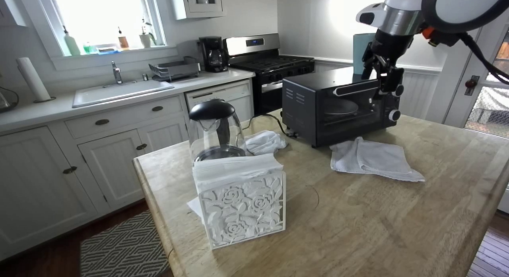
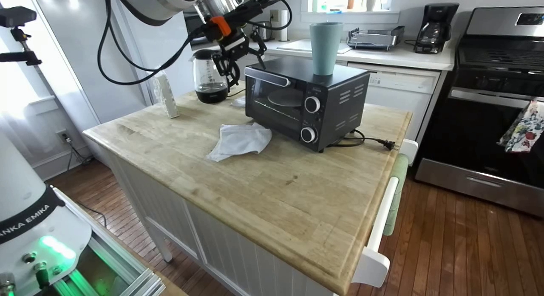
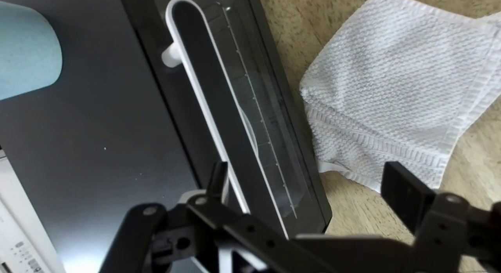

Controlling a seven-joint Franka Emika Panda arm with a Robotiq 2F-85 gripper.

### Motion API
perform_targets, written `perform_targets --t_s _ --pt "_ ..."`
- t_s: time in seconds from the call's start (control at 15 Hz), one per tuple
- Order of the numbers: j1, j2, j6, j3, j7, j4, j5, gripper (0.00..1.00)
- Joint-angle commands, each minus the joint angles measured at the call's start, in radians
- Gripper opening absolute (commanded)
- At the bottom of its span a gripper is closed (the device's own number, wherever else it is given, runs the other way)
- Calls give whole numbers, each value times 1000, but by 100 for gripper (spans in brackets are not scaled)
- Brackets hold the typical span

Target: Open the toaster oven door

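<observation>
The black toaster oven (image 1: 300, 106) stands on the wooden table; it also shows in an exterior view (image 2: 344, 105) and the wrist view (image 3: 98, 120). Its dark glass door (image 1: 346, 120) is shut, with a plate visible behind the glass. The pale-edged bar handle (image 3: 219, 96) runs along the door's top; it also shows in an exterior view (image 2: 267, 77). My gripper (image 1: 378, 81) is open and empty at the handle's end, also seen in the wrist view (image 3: 307, 183). One finger overlaps the handle's oven-side edge; the other is out in front, over the table. Contact cannot be told.
A blue-green cup (image 2: 325, 47) stands on the oven's top. A white cloth (image 3: 391, 81) lies before the door. A glass carafe (image 2: 210, 77) and a white napkin holder (image 1: 242, 213) stand on the table. A power cord (image 2: 361, 139) lies beside the oven.
</observation>
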Motion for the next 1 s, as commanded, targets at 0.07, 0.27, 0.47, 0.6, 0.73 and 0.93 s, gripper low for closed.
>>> perform_targets --t_s 0.07,0.27,0.47,0.6,0.73,0.93 --pt "-16 38 48 8 -36 16 -43 100" --pt "-15 45 73 10 -71 10 -47 100" --pt "-14 51 92 13 -112 6 -41 100" --pt "-12 52 87 14 -139 4 -23 100" --pt "-12 57 81 16 -158 3 -15 100" --pt "-4 48 34 24 -193 -9 13 100"
